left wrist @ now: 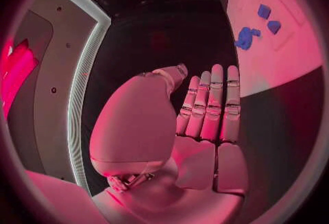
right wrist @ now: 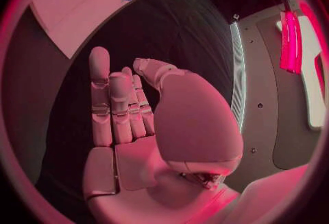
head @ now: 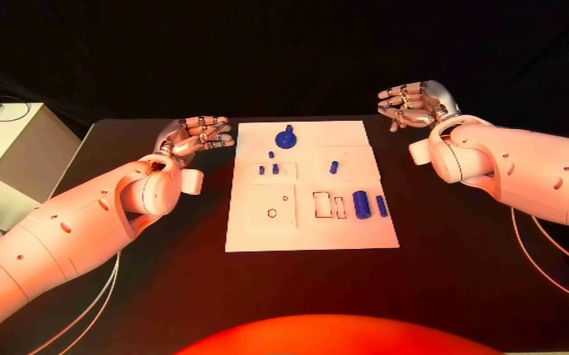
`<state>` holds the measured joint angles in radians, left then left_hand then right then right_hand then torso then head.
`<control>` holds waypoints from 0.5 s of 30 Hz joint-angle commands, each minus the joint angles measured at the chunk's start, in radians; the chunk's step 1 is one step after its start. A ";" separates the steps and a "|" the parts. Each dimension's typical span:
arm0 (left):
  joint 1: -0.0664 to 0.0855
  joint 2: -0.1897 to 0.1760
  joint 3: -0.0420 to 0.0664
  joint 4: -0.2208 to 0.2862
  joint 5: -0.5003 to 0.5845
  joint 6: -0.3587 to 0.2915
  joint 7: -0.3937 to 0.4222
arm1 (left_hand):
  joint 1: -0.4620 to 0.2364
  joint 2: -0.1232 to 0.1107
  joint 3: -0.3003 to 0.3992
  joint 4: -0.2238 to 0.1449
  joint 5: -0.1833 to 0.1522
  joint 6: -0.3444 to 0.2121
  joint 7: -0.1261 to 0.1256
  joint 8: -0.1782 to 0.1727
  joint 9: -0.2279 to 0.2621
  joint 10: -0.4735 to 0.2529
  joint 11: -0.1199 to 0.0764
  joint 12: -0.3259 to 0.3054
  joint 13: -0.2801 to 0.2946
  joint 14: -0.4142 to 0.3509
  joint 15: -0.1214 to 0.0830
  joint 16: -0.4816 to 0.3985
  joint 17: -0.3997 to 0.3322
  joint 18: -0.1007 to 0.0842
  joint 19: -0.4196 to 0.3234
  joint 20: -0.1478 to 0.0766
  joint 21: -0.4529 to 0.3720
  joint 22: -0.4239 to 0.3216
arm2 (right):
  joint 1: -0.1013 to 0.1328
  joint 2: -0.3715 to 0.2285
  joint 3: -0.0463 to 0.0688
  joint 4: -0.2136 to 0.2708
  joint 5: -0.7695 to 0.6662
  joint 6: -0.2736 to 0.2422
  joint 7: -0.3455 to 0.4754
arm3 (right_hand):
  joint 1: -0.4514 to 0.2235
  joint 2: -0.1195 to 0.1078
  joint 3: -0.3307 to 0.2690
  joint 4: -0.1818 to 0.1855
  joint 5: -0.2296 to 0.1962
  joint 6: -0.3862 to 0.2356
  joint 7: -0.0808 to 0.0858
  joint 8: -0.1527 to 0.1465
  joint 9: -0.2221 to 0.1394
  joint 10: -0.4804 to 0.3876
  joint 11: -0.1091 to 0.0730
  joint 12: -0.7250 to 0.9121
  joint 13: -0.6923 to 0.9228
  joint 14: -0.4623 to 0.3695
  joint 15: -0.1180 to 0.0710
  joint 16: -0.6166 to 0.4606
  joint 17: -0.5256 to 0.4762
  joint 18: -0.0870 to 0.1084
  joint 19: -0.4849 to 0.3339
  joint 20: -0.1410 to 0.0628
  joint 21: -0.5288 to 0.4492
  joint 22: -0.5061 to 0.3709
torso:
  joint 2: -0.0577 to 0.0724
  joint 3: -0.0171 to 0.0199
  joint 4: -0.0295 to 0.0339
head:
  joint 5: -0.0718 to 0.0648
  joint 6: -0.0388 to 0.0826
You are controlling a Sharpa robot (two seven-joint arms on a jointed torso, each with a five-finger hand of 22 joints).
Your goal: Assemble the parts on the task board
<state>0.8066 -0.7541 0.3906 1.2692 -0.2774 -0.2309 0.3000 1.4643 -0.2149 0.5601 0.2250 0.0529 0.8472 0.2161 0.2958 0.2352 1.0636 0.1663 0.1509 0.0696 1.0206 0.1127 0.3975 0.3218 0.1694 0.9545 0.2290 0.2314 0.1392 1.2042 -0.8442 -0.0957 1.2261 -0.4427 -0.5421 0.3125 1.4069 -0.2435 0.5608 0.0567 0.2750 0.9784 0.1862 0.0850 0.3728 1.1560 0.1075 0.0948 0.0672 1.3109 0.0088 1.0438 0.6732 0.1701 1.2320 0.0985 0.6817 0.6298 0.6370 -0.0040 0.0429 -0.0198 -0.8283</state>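
Left hand (head: 197, 135) held up just off the left edge of the white board (head: 311, 242), fingers apart, holding nothing. Right hand (head: 411, 103) up beyond the far right corner, loosely spread and empty too. On the board: blue knob (head: 286, 136) at the far end, small pegs (head: 270, 167) mid-board, blue cylinder (head: 362, 205) near right.

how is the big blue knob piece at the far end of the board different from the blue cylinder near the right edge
The knob piece is wider, with a round base and a stem rising from it; the blue cylinder is a plain, straight, elongated shape. The knob piece sits at the far end of the task board; the cylinder lies at the near right, beside a slimmer blue part. Both are blue, and no hand touches either.
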 commanded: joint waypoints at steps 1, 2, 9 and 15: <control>0.001 0.003 0.001 0.002 -0.007 -0.001 0.017 | 0.012 0.002 0.005 -0.005 0.001 0.005 0.018 0.008 0.002 0.011 0.000 0.005 0.001 0.002 -0.001 0.006 0.002 0.014 0.006 -0.001 0.007 -0.001 | -0.001 0.002 0.000 -0.001 -0.001 0.018 0.015 | 0.009 0.004 0.007 -0.001 0.002 0.009 -0.001 0.003 -0.001 0.004 0.001 0.004 0.000 -0.006 0.001 -0.004 -0.001 0.014 -0.006 0.002 -0.006 -0.001 | 0.000 0.0008 -0.0002 | 0.001 0.000; 0.001 0.003 0.001 0.002 -0.007 -0.001 0.017 | 0.012 0.002 0.005 -0.005 0.001 0.005 0.018 0.008 0.002 0.011 0.000 0.005 0.001 0.002 -0.001 0.006 0.002 0.014 0.006 -0.001 0.007 -0.001 | -0.001 0.002 0.000 -0.001 -0.001 0.018 0.015 | 0.009 0.004 0.007 -0.001 0.002 0.009 -0.001 0.003 -0.001 0.004 0.001 0.004 0.000 -0.006 0.001 -0.004 -0.001 0.014 -0.006 0.002 -0.006 -0.001 | 0.000 0.0000 -0.0003 | 0.001 0.000; 0.001 0.003 0.001 0.002 -0.008 -0.001 0.018 | 0.012 0.002 0.005 -0.005 0.001 0.005 0.018 0.008 0.002 0.011 0.000 0.005 0.001 0.002 -0.001 0.006 0.002 0.014 0.006 -0.001 0.007 -0.001 | -0.002 0.001 0.000 -0.001 -0.004 0.017 0.016 | 0.010 0.004 0.008 -0.002 0.002 0.010 -0.001 0.004 -0.002 0.005 0.000 0.004 -0.001 -0.007 0.001 -0.006 -0.004 0.014 -0.007 0.002 -0.008 -0.001 | 0.000 -0.0006 -0.0005 | 0.001 0.000; 0.001 0.003 0.001 0.002 -0.009 -0.001 0.018 | 0.012 0.002 0.005 -0.005 0.001 0.005 0.018 0.008 0.002 0.011 0.000 0.005 0.001 0.002 -0.001 0.006 0.002 0.014 0.006 -0.001 0.007 -0.001 | -0.002 0.001 0.000 -0.001 -0.005 0.018 0.016 | 0.010 0.004 0.008 -0.002 0.002 0.010 -0.001 0.004 -0.002 0.005 0.000 0.004 -0.001 -0.007 0.001 -0.006 -0.004 0.014 -0.007 0.002 -0.008 -0.001 | -0.001 -0.0008 0.0003 | 0.002 -0.002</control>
<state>0.8066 -0.7532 0.3906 1.2689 -0.2808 -0.2319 0.3020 1.4681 -0.2111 0.5631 0.2220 0.0529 0.8472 0.2161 0.3021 0.2360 1.0707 0.1662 0.1509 0.0695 1.0205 0.1127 0.3975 0.3234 0.1694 0.9545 0.2290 0.2314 0.1393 1.2027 -0.8437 -0.0960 1.2249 -0.4430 -0.5393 0.3135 1.4110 -0.2394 0.5636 0.0539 0.2750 0.9815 0.1830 0.0850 0.3728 1.1560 0.1075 0.0948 0.0671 1.3110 0.0088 1.0438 0.6704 0.1701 1.2320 0.0985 0.6776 0.6298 0.6371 -0.0046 0.0424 -0.0183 -0.8300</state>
